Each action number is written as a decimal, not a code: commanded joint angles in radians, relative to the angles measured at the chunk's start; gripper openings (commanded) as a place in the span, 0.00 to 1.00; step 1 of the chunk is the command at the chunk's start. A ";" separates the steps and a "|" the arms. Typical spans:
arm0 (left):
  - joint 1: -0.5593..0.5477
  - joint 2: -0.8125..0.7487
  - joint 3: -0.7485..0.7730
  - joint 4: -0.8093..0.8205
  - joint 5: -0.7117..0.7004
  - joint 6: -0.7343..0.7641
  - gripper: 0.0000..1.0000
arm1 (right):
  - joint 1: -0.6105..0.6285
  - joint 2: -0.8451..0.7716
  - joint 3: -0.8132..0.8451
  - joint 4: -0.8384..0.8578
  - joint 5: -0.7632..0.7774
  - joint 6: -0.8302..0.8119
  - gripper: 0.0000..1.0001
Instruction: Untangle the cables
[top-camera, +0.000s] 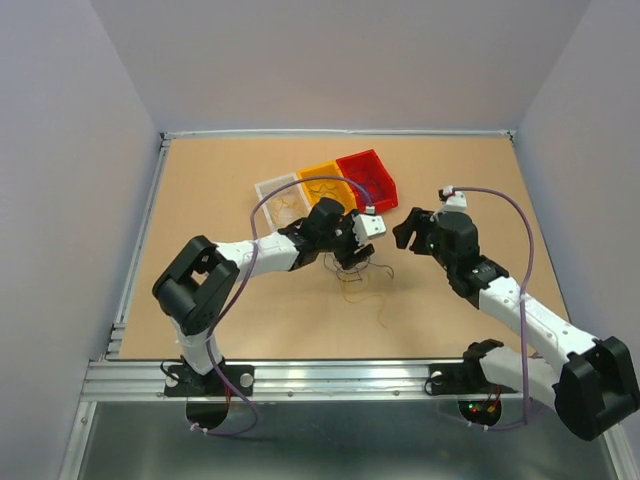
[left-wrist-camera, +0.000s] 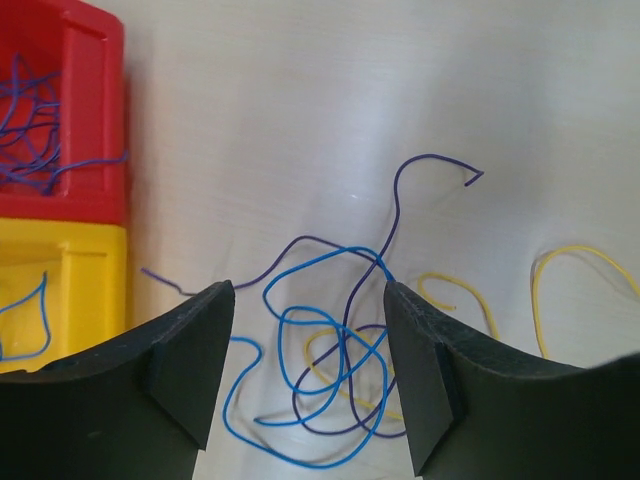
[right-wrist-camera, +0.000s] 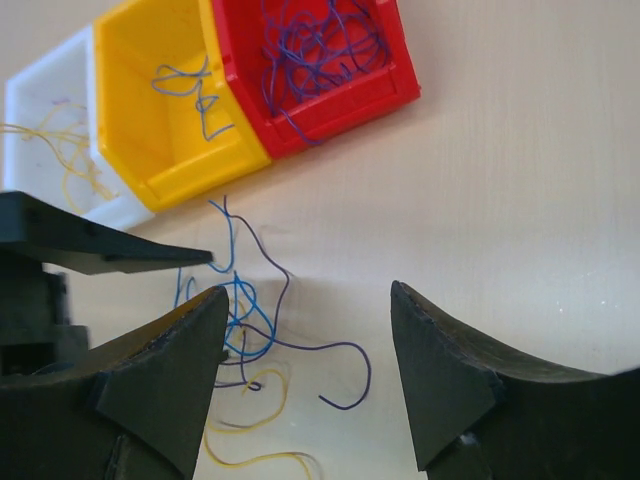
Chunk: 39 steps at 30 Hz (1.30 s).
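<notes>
Left wrist view: the left gripper (left-wrist-camera: 306, 335) had its fingers apart, clamped on nothing, low over the cables (left-wrist-camera: 335, 375).
Between the left fingers: a knot (left-wrist-camera: 345, 350) of blue and dark purple loops with a yellow loop under them lay on the tabletop (left-wrist-camera: 300, 100). One purple end curled out past it, free.
Right gripper (right-wrist-camera: 308, 335): fingers apart as well, with a curling purple cable end on the tabletop between them. The knot lay just off to one side, toward the left gripper.
Yellow strands (left-wrist-camera: 575, 248): two loose curls lay beside the knot. I could not tell whether they were caught in it.
Place of the knot: about the middle of the tabletop, on the near side of three bins and well apart from every edge.
Red bin (right-wrist-camera: 340, 110): a heap of purple cables lay inside.
Yellow bin (right-wrist-camera: 200, 175): a few blue cables lay inside.
White bin (right-wrist-camera: 128, 212): thin yellow cables lay inside.
Done, as I judged it: a good share had been pulled apart and sorted by colour into the bins.
Left to do: the mixed knot had to be teased apart and its blue, purple and yellow cables, with the loose yellow curls, put away. I judged the task well along but not finished.
</notes>
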 joint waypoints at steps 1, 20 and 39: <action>-0.022 0.062 0.089 -0.057 -0.019 0.060 0.72 | 0.008 -0.088 -0.043 0.077 0.041 0.032 0.71; -0.038 0.051 0.134 -0.116 -0.069 0.061 0.00 | 0.006 -0.232 -0.158 0.114 0.044 0.066 0.68; -0.038 -0.289 0.105 -0.225 0.068 -0.022 0.00 | 0.008 -0.142 -0.250 0.485 -0.370 0.018 0.72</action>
